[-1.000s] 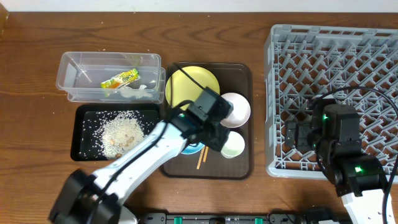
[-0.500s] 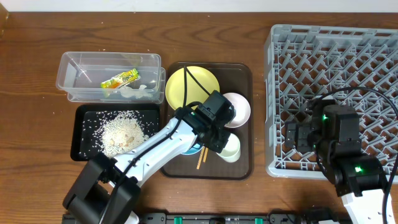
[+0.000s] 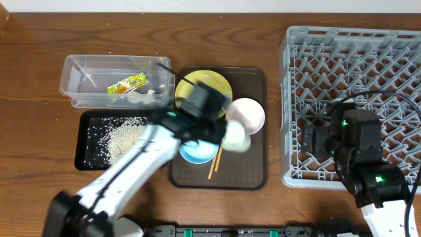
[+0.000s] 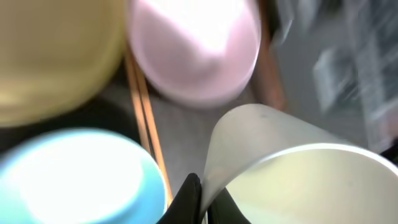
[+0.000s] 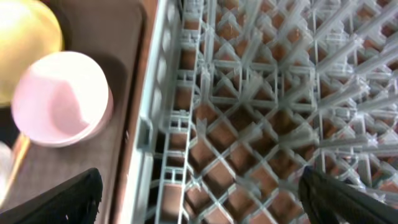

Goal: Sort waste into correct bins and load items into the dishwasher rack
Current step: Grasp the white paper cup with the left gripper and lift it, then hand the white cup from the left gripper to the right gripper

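My left gripper (image 3: 222, 130) is shut on the rim of the small pale green cup (image 3: 237, 138), which hangs blurred above the brown serving tray. In the left wrist view its black fingers (image 4: 190, 198) pinch the cup's wall (image 4: 292, 180). Below lie the white bowl (image 3: 247, 114), the light blue bowl (image 3: 196, 153), the yellow plate (image 3: 220, 82) and the chopsticks (image 3: 214, 166). My right gripper (image 3: 314, 141) stands open over the left edge of the grey dishwasher rack (image 3: 368, 72), with nothing between its fingers (image 5: 62, 199).
The brown serving tray (image 3: 253, 168) sits mid-table. The clear tub (image 3: 85, 69) at back left holds the wrapper (image 3: 127, 83) and tissue (image 3: 141, 97). The black tray (image 3: 89, 141) holds rice scraps (image 3: 125, 138). The rack wall (image 5: 152, 124) runs beside the serving tray.
My left gripper closed on the green cup and lifted it off the serving tray, moving up and left. The right arm has not moved.
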